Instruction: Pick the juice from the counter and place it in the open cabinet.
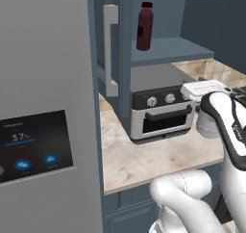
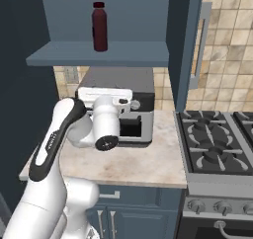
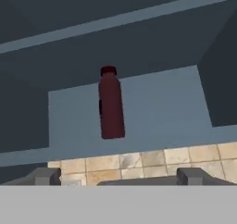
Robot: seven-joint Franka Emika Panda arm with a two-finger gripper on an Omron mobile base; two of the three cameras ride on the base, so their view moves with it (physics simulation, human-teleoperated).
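- On the blue shelf of the open cabinet, you are seeing the juice standing upright, back from the front edge and nearer the shelf's left end in the right base view.
- From the left base view, you are looking at the same juice bottle standing near the cabinet's inner left wall, with the cabinet door and its pale bar handle hanging open just beside it.
- Through the hand view, you are watching the gripper pointing at the shelf from below its front edge, well apart from the bottle; its two dark fingertips are sitting wide apart and gripping nothing.
- Below the shelf, you are finding a toaster oven sitting against the back of the narrow marbled counter, with the robot's wrist hanging in front of it.
- At the counter's right end, you are seeing a stove with black grates touching its edge.
- Along the left of the left base view, you are seeing a grey fridge with a lit panel.
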